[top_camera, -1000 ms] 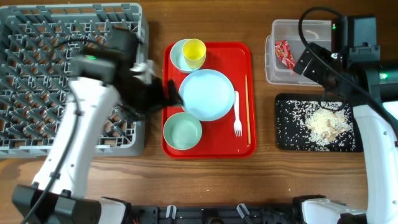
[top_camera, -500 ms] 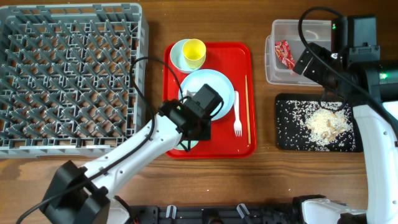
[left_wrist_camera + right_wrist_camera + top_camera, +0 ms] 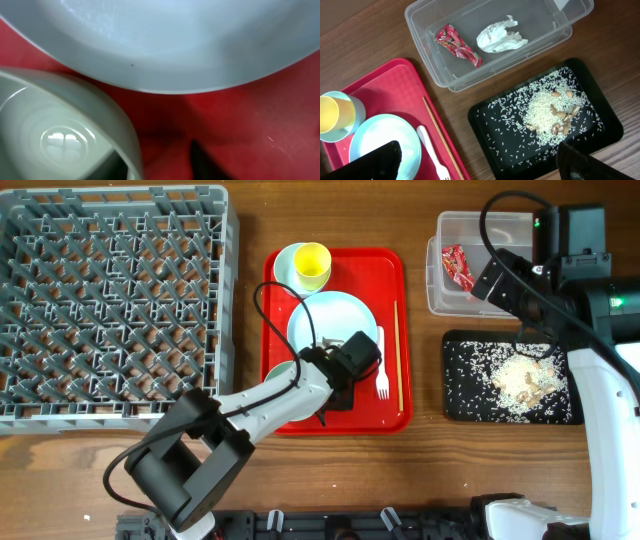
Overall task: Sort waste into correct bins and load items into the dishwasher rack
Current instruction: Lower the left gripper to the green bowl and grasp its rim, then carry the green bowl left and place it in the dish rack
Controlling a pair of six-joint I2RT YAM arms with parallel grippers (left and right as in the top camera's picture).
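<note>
My left gripper (image 3: 322, 380) is down on the red tray (image 3: 390, 275), its jaws straddling the rim of the pale green bowl (image 3: 60, 130): one finger inside, the other over bare tray (image 3: 240, 115), a gap left beside the rim. From overhead my arm hides most of the bowl (image 3: 278, 372). The light blue plate (image 3: 330, 320) lies just beyond. A yellow cup (image 3: 312, 265) stands in a second bowl (image 3: 285, 270). A white fork (image 3: 381, 365) and a chopstick (image 3: 398, 355) lie at the tray's right. My right gripper (image 3: 480, 170) hangs wide open above the bins, holding nothing.
The grey dishwasher rack (image 3: 110, 300) fills the left of the table. At the right, a clear bin (image 3: 440, 290) holds a red wrapper (image 3: 457, 45) and a crumpled tissue (image 3: 497, 36). A black tray (image 3: 490, 125) in front of it carries rice and nuts (image 3: 555, 112).
My left arm swung from the rack's edge across the tray and down to the green bowl, its jaws narrowing around the rim. The right arm has not moved.
</note>
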